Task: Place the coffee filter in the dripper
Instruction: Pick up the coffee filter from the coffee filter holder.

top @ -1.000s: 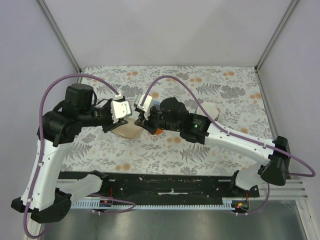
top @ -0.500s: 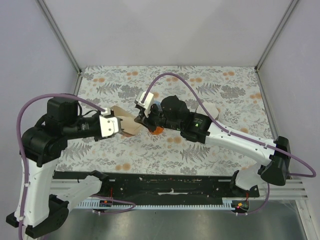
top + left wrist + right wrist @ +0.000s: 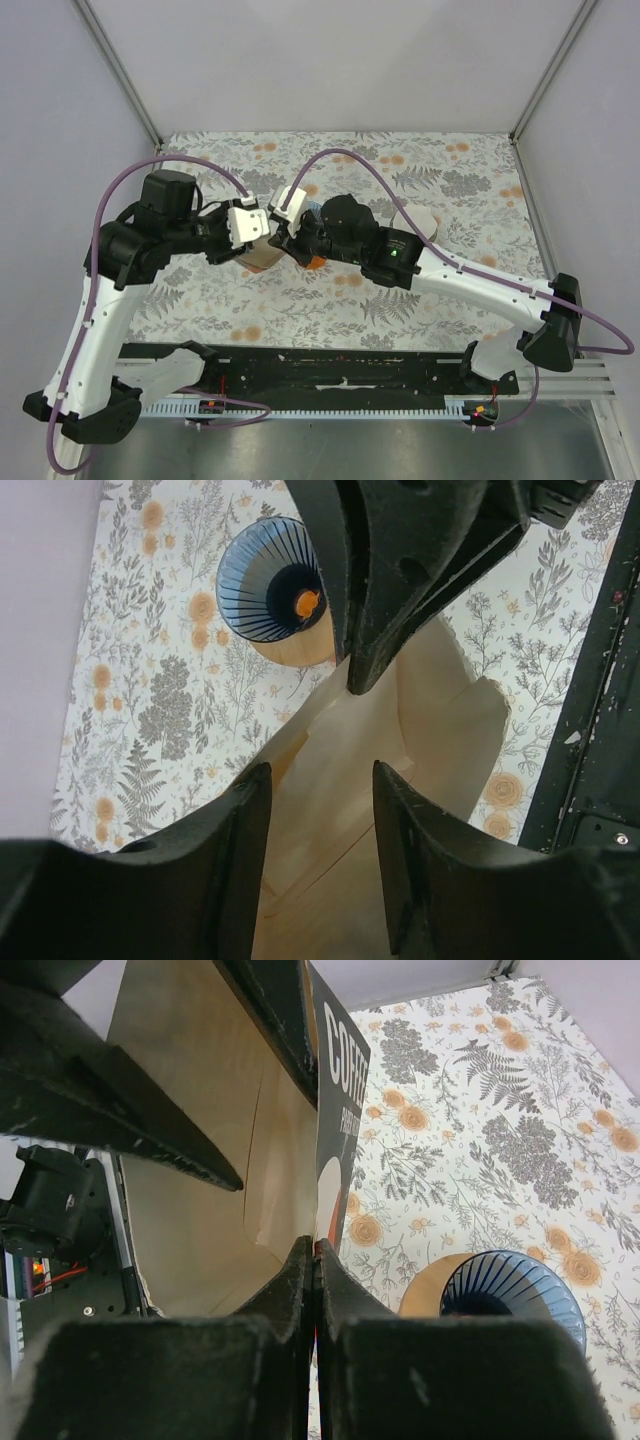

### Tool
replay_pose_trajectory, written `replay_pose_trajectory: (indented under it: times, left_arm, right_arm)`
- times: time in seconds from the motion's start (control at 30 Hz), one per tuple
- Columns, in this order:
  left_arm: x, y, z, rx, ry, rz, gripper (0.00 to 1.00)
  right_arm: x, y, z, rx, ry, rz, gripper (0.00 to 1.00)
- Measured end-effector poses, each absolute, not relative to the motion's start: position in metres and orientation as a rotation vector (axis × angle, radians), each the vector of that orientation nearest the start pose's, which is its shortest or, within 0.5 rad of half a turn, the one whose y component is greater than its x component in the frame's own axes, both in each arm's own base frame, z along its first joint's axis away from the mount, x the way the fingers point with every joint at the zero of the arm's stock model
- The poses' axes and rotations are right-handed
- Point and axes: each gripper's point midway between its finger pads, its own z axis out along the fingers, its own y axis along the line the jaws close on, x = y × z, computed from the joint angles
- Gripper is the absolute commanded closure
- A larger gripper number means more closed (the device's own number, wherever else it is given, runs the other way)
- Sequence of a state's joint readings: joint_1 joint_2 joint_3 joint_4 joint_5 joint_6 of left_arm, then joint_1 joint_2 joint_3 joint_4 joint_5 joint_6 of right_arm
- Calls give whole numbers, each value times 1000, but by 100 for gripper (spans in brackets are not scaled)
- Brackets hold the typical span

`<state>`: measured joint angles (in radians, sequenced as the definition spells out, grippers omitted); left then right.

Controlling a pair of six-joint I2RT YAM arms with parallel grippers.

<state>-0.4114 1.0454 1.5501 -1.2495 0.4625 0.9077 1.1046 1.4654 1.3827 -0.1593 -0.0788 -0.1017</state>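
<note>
Meeting above the middle of the floral-patterned bench (image 3: 450, 180), the two arms close in on a tan paper pack with a black lettered panel (image 3: 335, 1110). The right gripper (image 3: 310, 1248) has its jaws pressed together on the pack's upper edge, just beside the lettering. The left gripper (image 3: 320, 775) points down at the same paper with its jaws apart and nothing pinched between them. Below that gap lies the pale cream paper coffee filter (image 3: 420, 730), directly under the right gripper's dark fingertips (image 3: 352, 680). Whether the filter sits inside the pack or against it cannot be told. The blue ribbed cone-shaped dripper (image 3: 262, 580) stands mouth-up on the bench just beside the paper, an orange spot at its centre, with no filter in it.
</note>
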Motion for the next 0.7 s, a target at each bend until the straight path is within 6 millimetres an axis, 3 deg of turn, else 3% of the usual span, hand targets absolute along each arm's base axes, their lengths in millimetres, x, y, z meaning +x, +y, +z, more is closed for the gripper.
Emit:
replay_pose_trajectory:
  times: [0.2, 0.7]
  left_arm:
    - [192, -138, 329, 1550, 1593, -254, 37]
    - [182, -146, 324, 1605, 1522, -313, 38]
  right_arm:
    - [204, 427, 320, -1124, 1489, 760, 100]
    - [184, 420, 339, -1137, 1397, 834, 100]
